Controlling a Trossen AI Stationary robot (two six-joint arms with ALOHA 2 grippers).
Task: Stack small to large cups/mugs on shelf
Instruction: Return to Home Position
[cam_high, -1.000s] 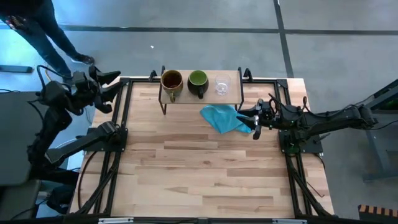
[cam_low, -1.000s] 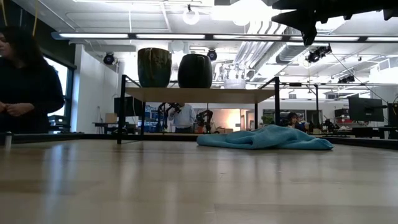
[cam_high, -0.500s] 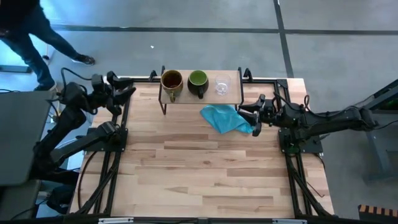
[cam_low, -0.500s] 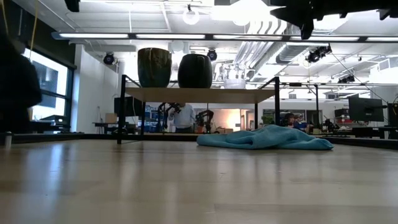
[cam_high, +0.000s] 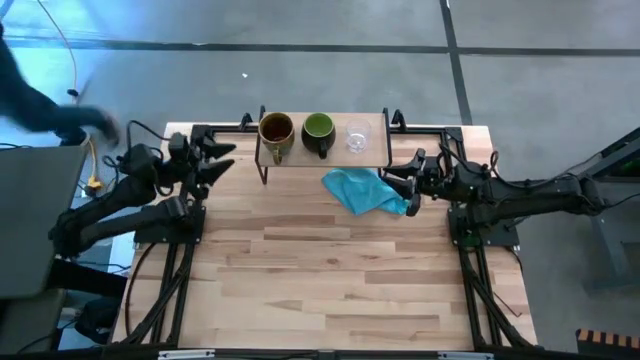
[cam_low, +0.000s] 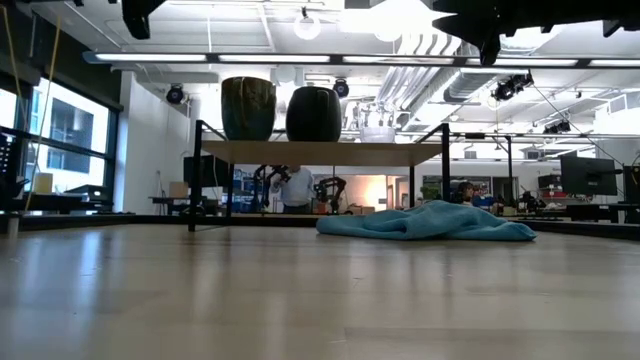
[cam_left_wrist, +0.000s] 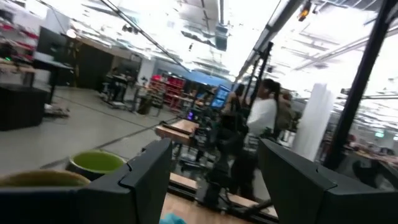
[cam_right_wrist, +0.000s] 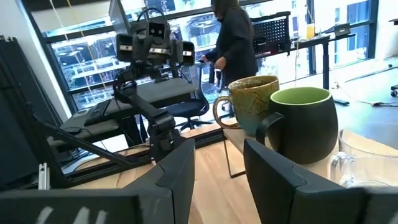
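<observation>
Tan mug (cam_high: 275, 131), dark mug (cam_high: 318, 130), glass cup (cam_high: 357, 135) on the shelf (cam_high: 338, 153) at 12 o'clock; left gripper (cam_high: 222, 158), right gripper (cam_high: 392, 183) fingers open.

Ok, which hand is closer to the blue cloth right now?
The right. The right hand hovers at the right edge of the blue cloth; the left hand is out past the left end of the shelf, well away.

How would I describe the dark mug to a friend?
On the low light-wood shelf at the wooden table's far edge stand three cups. The round dark mug is the middle one, green inside, between a tan-brown mug and a clear glass cup.
</observation>
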